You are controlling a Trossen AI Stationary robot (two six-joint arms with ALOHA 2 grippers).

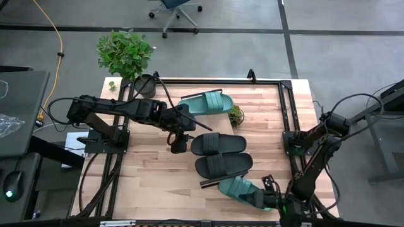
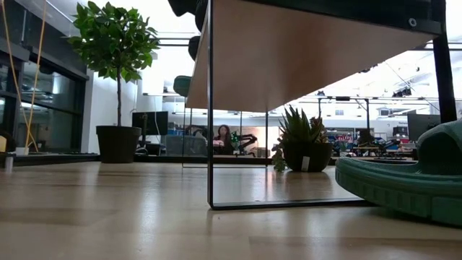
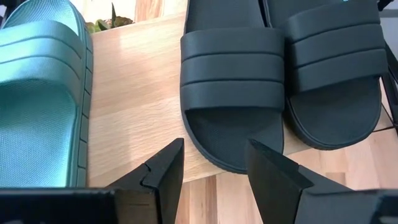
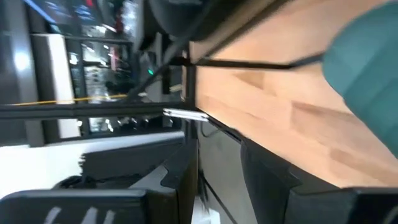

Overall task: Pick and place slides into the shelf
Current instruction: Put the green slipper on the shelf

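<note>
On the shelf (image 1: 265, 120) — black ribbed-strap slides (image 1: 218, 144), a teal one (image 1: 206, 103).

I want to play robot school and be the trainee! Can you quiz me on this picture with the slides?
1. How many slides show in the high view?
2. True or false: the left gripper is holding a black slide.
3. Which slide lies nearest the right gripper? A) a black one B) a teal one C) a red one

Key:
1. Four: two teal, two black.
2. False. It is open and empty, by a black slide's toe.
3. B, the teal slide on the table, not on the shelf.
</note>
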